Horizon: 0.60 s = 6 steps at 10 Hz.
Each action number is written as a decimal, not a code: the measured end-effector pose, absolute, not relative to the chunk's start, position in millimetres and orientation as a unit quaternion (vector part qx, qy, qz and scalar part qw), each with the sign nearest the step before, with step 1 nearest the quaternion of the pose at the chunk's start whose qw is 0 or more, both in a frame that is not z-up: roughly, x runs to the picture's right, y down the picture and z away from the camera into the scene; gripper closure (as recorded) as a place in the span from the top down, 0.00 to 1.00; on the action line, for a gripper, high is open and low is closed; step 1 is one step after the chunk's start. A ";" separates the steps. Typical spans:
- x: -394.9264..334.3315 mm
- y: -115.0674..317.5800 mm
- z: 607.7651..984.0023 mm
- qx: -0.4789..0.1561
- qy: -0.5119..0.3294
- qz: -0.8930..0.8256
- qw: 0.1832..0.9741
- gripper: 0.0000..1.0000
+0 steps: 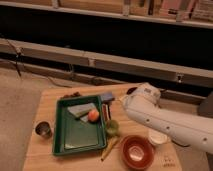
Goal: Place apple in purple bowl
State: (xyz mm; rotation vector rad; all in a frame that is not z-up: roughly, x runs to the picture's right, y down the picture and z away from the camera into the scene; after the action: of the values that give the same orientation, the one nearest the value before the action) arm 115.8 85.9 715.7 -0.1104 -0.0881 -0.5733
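The apple (93, 115) sits in the tray (62, 145), and the purple bowl (131, 91) peeks out behind the arm (160, 117). The gripper is hidden behind that arm, over the desk's right half, and I cannot tell whether it is open or closed. It should come down centred on the apple, clear of the green cup (112, 127).

arm (172, 124): thick white tube, smooth plastic shell, soft sheen along top, underside shaded grey. far end swells into rounded white joint (145, 96), dome-shaped cap, faint seam where sections meet. warm yellowish tint from room light on shell. cables, screws, markings too small to tell. gripper out of sight beyond joint.
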 end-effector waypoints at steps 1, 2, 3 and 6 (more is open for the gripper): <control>109.7 80.6 719.8 -0.050 -0.040 -0.296 0.953 0.65; 94.9 73.9 726.1 -0.041 -0.040 -0.313 0.948 0.65; 77.8 67.3 730.9 -0.033 -0.044 -0.325 0.944 0.65; 45.9 60.8 740.9 -0.011 -0.042 -0.364 0.930 0.65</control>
State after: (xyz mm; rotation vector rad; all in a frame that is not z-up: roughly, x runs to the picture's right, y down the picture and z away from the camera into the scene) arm 45.9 60.8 740.9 -0.0221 -0.0870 -0.7462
